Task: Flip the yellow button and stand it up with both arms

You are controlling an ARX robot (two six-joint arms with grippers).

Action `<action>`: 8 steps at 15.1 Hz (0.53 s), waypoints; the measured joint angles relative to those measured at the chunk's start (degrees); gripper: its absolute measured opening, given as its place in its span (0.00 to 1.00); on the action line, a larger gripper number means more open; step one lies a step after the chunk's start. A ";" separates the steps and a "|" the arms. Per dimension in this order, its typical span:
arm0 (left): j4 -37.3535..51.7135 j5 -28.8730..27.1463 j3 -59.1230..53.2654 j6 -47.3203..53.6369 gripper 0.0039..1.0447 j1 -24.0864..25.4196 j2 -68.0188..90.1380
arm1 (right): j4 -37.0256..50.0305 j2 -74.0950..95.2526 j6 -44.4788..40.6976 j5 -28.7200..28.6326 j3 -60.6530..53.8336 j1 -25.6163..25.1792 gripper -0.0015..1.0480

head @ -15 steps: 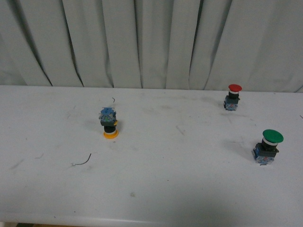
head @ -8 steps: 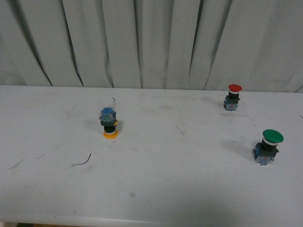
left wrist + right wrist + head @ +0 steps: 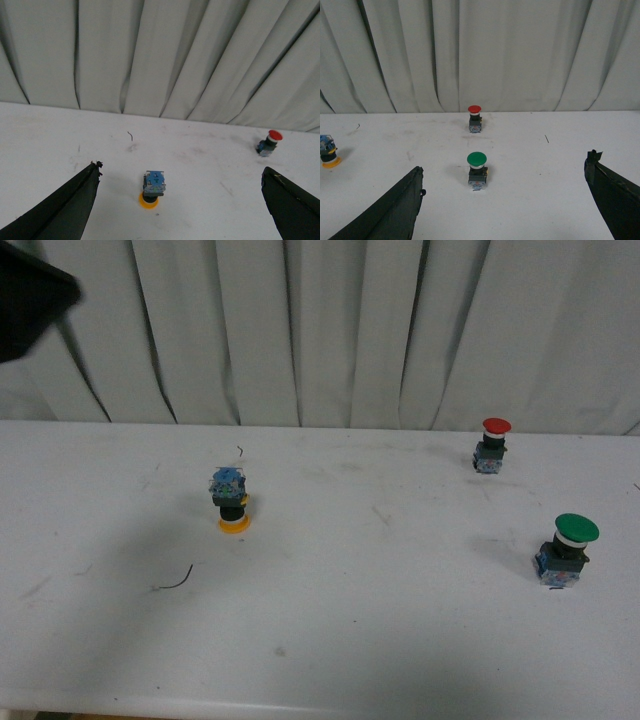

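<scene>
Resting cap-down on the white tabletop, your small yellow-capped push-button switch stood left of centre with its blue contact block upward, well apart from the red-capped button and the green-capped button. Your left gripper faced it with fingers spread wide. Your right gripper was likewise spread, holding nothing.

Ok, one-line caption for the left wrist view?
Open left fingers frame the yellow button, standing cap-down on the white table; the red button stands upright beyond it.
</scene>
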 joint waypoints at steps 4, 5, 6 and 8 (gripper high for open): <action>-12.04 -2.62 25.57 6.62 0.94 -3.89 30.12 | 0.00 0.00 0.00 -0.02 0.00 0.00 0.94; -14.91 -3.56 31.06 7.67 0.94 -3.96 34.71 | 0.00 0.00 0.00 -0.02 0.00 0.00 0.94; -18.16 -3.93 35.95 8.70 0.94 -3.85 38.27 | 0.00 0.00 0.00 0.00 0.00 0.00 0.94; -22.36 -3.98 41.88 10.16 0.94 -3.80 42.25 | 0.00 0.00 0.00 -0.02 0.00 0.00 0.94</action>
